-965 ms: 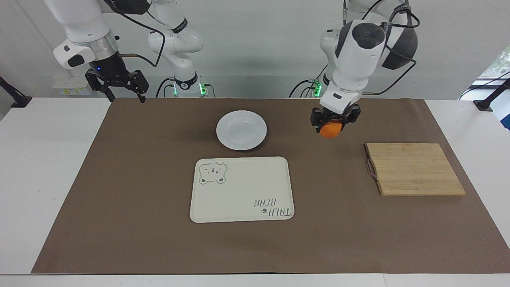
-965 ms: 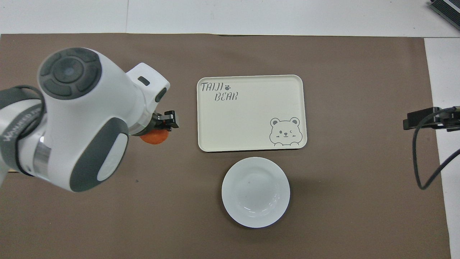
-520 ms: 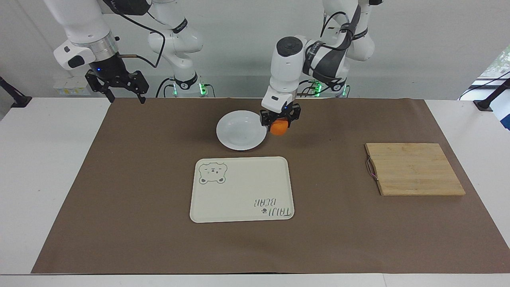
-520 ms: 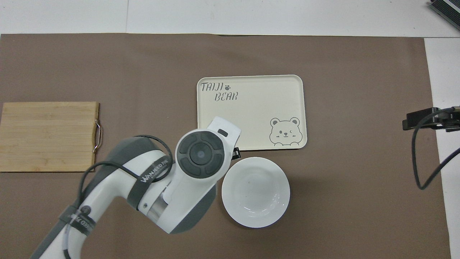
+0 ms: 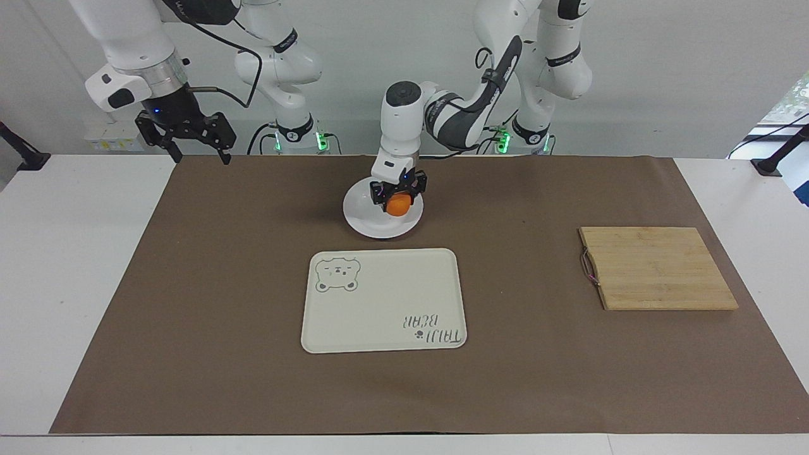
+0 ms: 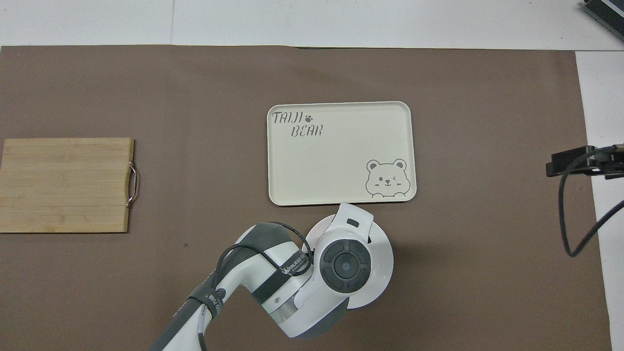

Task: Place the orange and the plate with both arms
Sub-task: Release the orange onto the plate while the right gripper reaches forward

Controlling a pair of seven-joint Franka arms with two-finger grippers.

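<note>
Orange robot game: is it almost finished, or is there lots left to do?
About halfway. The left pincer has picked the orange up and holds it over the plate, not let go yet. The plate sits on the brown mat beside the bear tray, nearer to the robots. The right pincer waits open at its end. Left: dropping the orange and placing the plate.

White jointed arms (image 5: 404,120) with grey-black joints (black cables looping alongside), black grippers.
</note>
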